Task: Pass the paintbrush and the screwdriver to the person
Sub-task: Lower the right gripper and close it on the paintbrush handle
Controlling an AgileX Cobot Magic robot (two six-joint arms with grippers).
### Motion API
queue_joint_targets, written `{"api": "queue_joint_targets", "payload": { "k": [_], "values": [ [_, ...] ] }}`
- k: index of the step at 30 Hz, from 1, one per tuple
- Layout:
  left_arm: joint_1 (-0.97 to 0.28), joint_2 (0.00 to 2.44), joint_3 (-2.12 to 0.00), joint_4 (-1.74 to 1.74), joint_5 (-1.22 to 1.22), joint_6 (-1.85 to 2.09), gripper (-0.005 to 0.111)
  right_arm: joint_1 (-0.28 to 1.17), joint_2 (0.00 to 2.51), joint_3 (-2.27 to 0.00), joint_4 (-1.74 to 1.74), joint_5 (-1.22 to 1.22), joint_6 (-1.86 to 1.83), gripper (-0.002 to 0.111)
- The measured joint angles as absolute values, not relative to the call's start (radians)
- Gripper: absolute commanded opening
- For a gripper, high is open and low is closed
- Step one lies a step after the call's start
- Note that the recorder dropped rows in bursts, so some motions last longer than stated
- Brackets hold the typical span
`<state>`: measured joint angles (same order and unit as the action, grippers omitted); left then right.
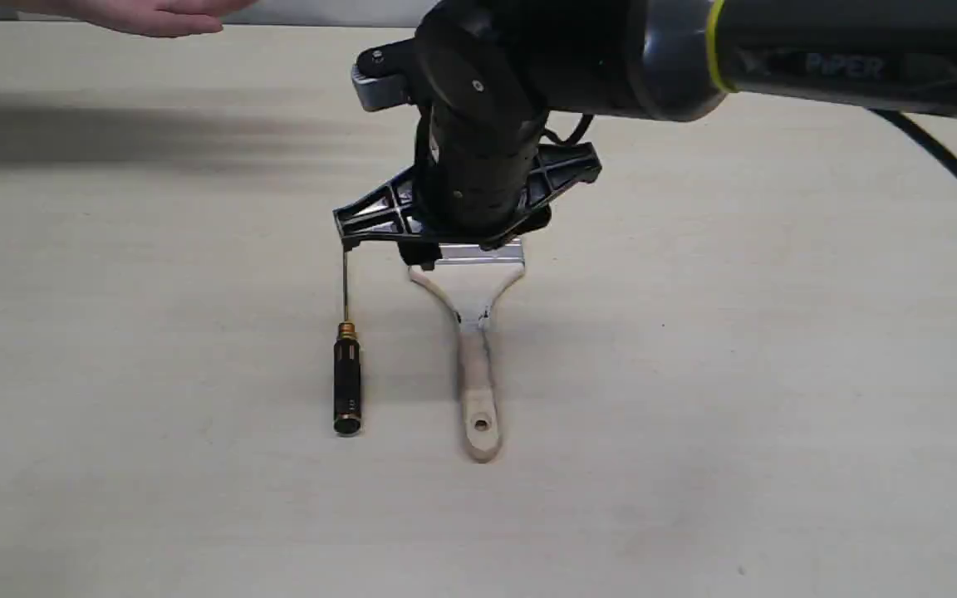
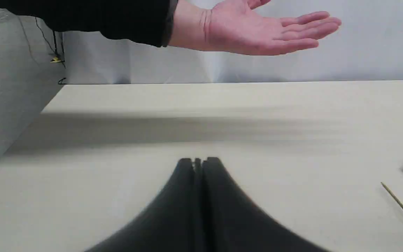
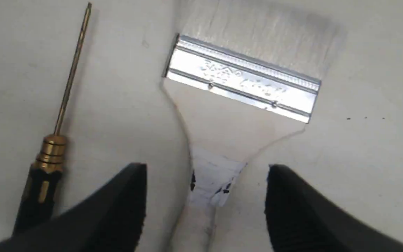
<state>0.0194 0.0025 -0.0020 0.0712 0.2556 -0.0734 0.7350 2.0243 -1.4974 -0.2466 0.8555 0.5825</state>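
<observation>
The paintbrush point(image 1: 477, 374) lies flat on the table, its handle toward the near edge and its silver ferrule point(image 3: 240, 84) partly under my right arm. My right gripper point(image 3: 206, 168) hovers open just above it, one black finger on each side of the brush's narrow neck. The screwdriver point(image 1: 346, 382) lies parallel on the brush's left, untouched, and shows again point(image 3: 47, 157) beside one finger. The person's open hand point(image 1: 154, 15) is held palm up over the far left of the table. My left gripper point(image 2: 198, 161) is shut and empty, well above the table, below that hand point(image 2: 257, 31).
The pale wooden table point(image 1: 777, 415) bears only these two tools. A black cable point(image 1: 944, 158) trails from my right arm at the right. In the left wrist view the table's side edge point(image 2: 30, 122) drops off to a grey floor.
</observation>
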Motion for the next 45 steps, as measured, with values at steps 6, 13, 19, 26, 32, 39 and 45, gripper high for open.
{"api": "queue_joint_targets", "payload": {
  "k": [6,13,19,26,32,39,45],
  "values": [
    [0.019,0.002,-0.002,0.071,0.256,-0.073,0.0,0.735,2.107,-1.498,-0.24,0.856,0.568,0.061],
    [0.019,0.002,-0.002,0.071,0.256,-0.073,0.0,0.735,2.196,-1.502,-0.235,0.837,0.569,0.061],
    [0.019,0.002,-0.002,0.071,0.256,-0.073,0.0,0.735,2.213,-1.515,-0.235,0.832,0.588,0.058],
    [0.019,0.002,-0.002,0.071,0.256,-0.073,0.0,0.735,2.219,-1.522,-0.231,0.836,0.614,0.055],
    [0.019,0.002,-0.002,0.071,0.256,-0.073,0.0,0.731,2.22,-1.522,-0.178,0.838,0.618,0.055],
    [0.019,0.002,-0.002,0.071,0.256,-0.073,0.0,0.727,2.221,-1.522,-0.135,0.827,0.62,0.055],
    [0.019,0.002,-0.002,0.071,0.256,-0.073,0.0,0.727,2.225,-1.522,-0.132,0.827,0.62,0.047]
  ]
}}
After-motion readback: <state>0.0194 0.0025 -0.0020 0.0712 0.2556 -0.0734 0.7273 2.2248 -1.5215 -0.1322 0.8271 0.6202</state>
